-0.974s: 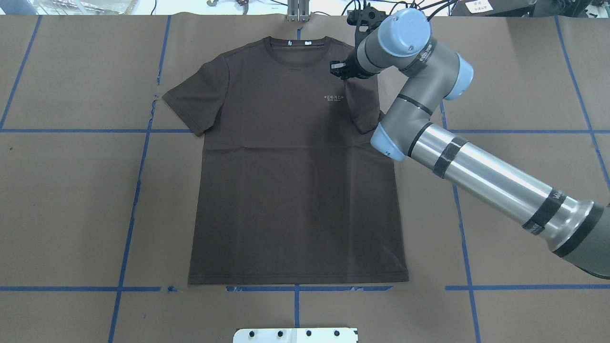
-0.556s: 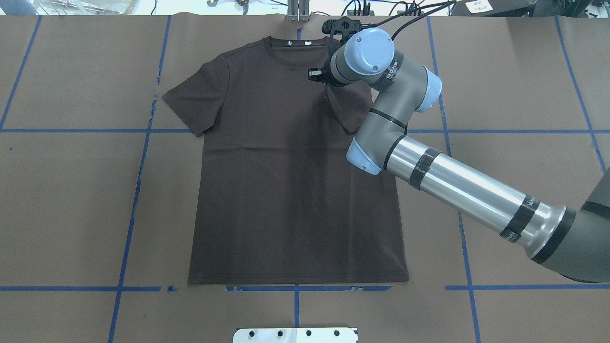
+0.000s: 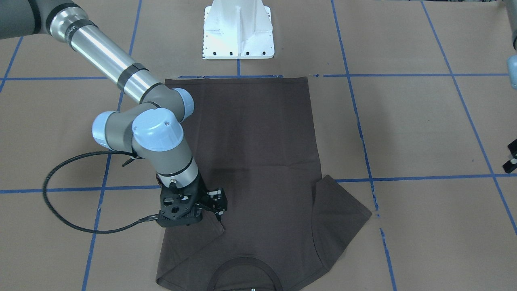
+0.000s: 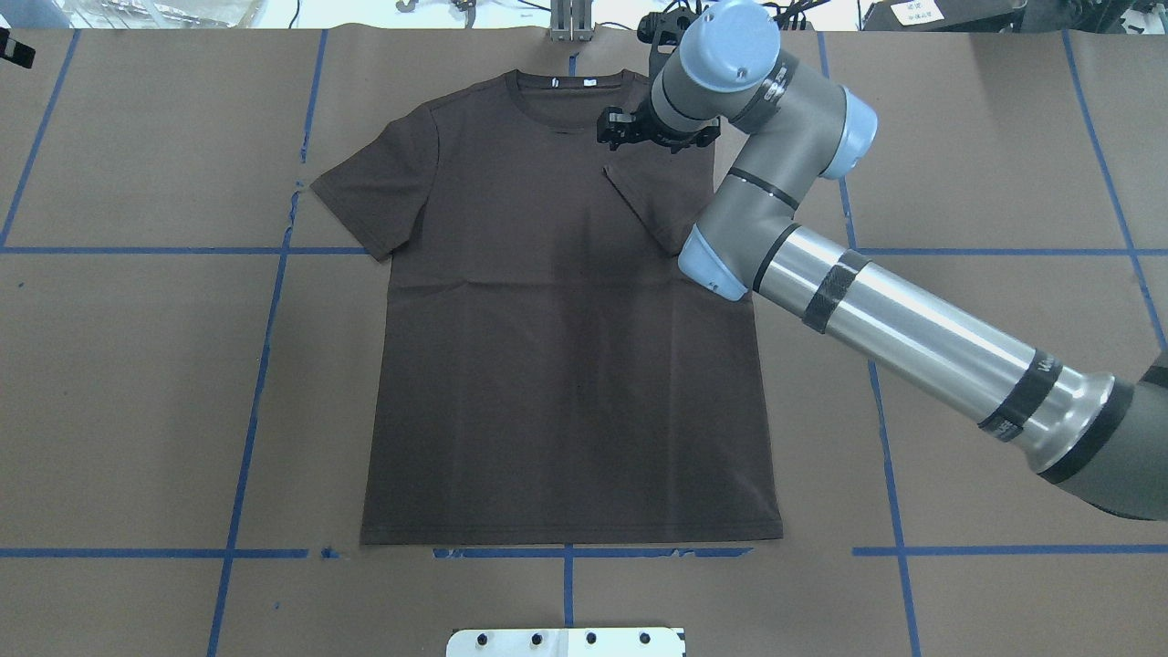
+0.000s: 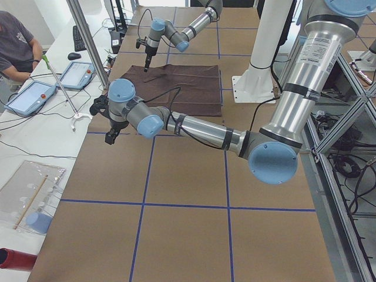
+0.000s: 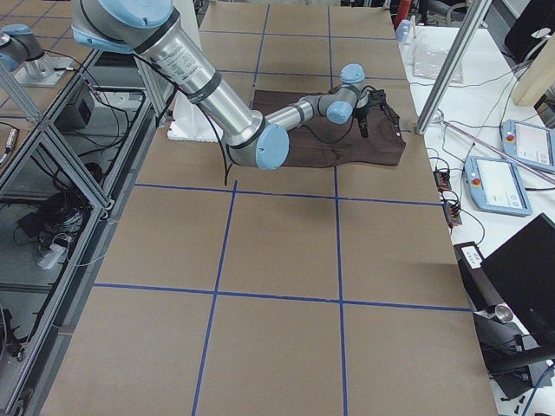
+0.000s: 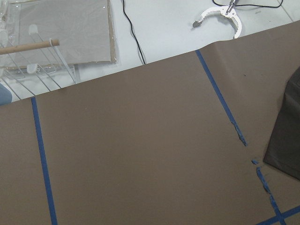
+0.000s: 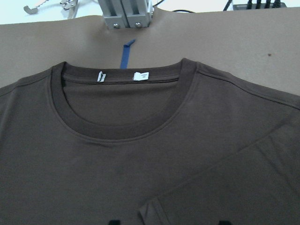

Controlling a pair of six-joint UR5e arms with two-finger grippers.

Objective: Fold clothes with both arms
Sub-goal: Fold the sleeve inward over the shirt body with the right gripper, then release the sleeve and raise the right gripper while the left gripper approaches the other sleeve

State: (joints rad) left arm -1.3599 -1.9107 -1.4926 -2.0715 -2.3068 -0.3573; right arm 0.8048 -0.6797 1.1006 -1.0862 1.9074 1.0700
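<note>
The dark brown T-shirt [image 4: 566,365] lies flat and face up on the brown paper, collar [image 4: 570,87] at the far edge. Its right sleeve [image 4: 662,196] is folded inward over the chest and hides the lettering. Its left sleeve [image 4: 370,196] lies spread out. My right gripper [image 4: 613,135] hovers open just above the folded sleeve's tip, holding nothing. In the right wrist view its fingertips [image 8: 112,221] stand wide apart at the bottom edge, over the sleeve corner [image 8: 150,211]. My left gripper [image 4: 14,50] is far off at the table's far left corner; I cannot tell whether it is open or closed.
The white pedestal base [image 3: 238,30] stands at the near edge behind the shirt's hem. A metal bracket [image 4: 570,23] sits at the far edge beyond the collar. The right arm's black cable [image 3: 52,202] loops over the paper. Blue tape lines [image 4: 274,246] grid the table.
My right gripper carried the right sleeve inward over the chest lettering, then let it go and drew back a little toward the collar. The sleeve now lies folded flat.
</note>
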